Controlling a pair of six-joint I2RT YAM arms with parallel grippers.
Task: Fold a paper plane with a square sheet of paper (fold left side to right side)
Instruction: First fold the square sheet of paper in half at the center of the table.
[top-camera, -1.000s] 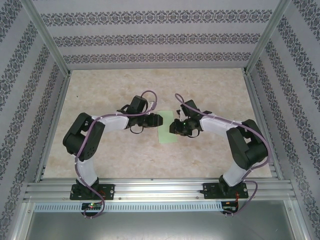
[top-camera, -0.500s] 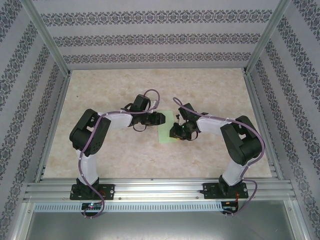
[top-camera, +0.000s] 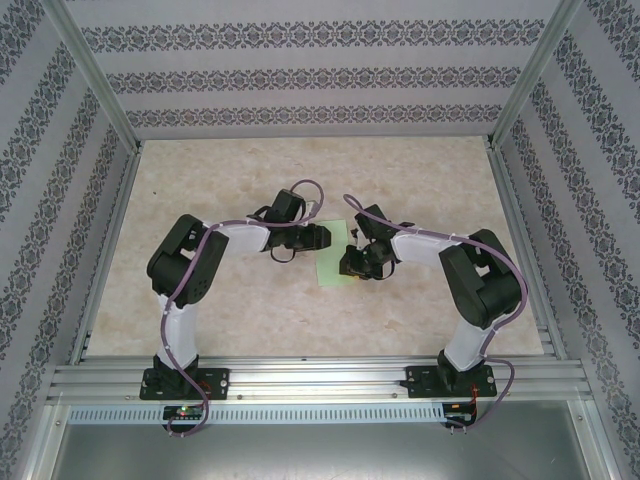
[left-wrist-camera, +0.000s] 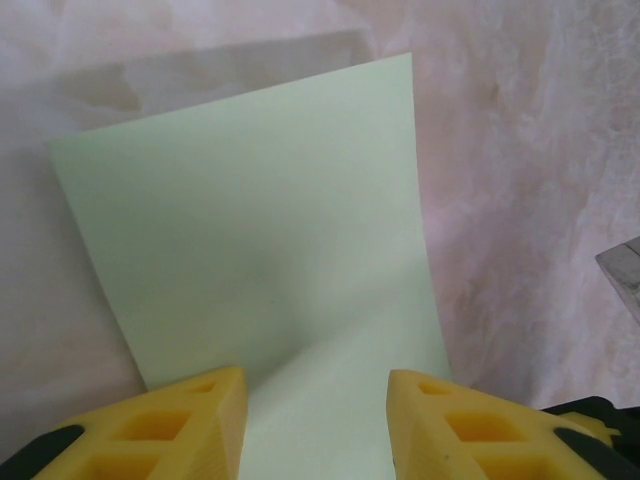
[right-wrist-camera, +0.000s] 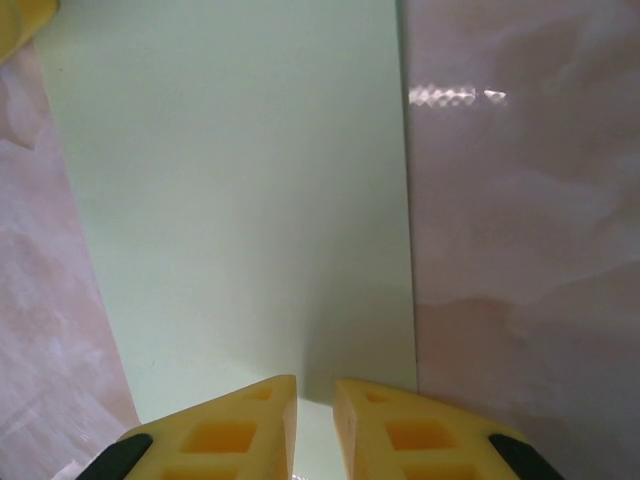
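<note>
The left gripper hovered with its fingers well apart over the left edge of the sheet of paper. The right gripper had its fingers nearly together; whether they pinched the sheet was unclear. The pale green sheet lay mid-table, between both arms.

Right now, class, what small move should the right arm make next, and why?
Probably close the right gripper fully on the sheet of paper: its jaws stand a narrow gap apart with green paper showing between them, while the left gripper, jaws wide, sits over the sheet too.
</note>
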